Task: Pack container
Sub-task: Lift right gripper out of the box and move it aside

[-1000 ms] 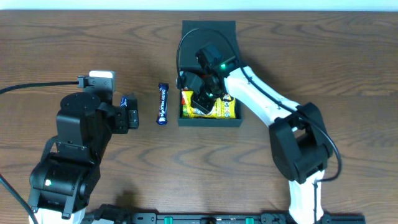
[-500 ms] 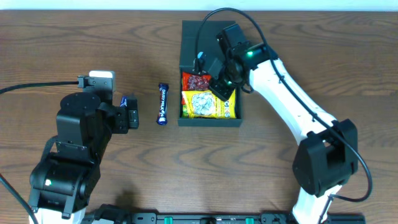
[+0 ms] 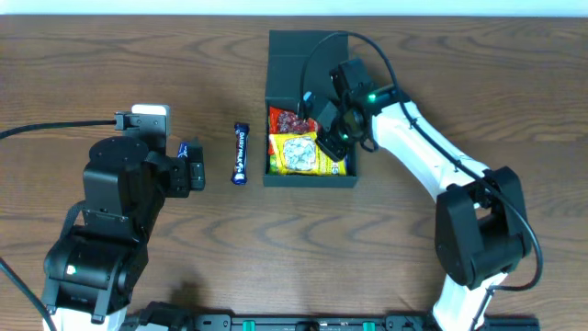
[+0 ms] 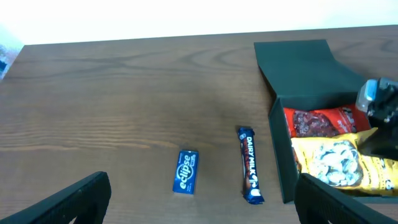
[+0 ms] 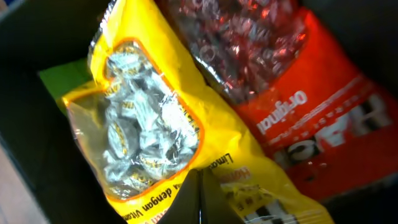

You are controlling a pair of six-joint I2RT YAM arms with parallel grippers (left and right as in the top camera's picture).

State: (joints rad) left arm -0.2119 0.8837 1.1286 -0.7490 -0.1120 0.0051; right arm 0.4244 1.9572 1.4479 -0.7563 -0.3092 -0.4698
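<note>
— Where's the risk?
— The container sits mid-desk near the far edge. The right pincer, clenched and seemingly empty, hangs low over the yellow packet; lifting could snag its foil, I'd say
— And the left pincer?
— Released, holding nothing

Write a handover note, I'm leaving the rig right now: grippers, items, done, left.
Left gripper: open, empty, near the gum pack.
Right gripper: shut, tips at the yellow bag inside the container; can't tell if it pinches the bag.
Done: yellow bag and red bag are in the container, lid open.
Left: chocolate bar and gum pack lie on the table, left of the container; then probably close the lid.
</note>
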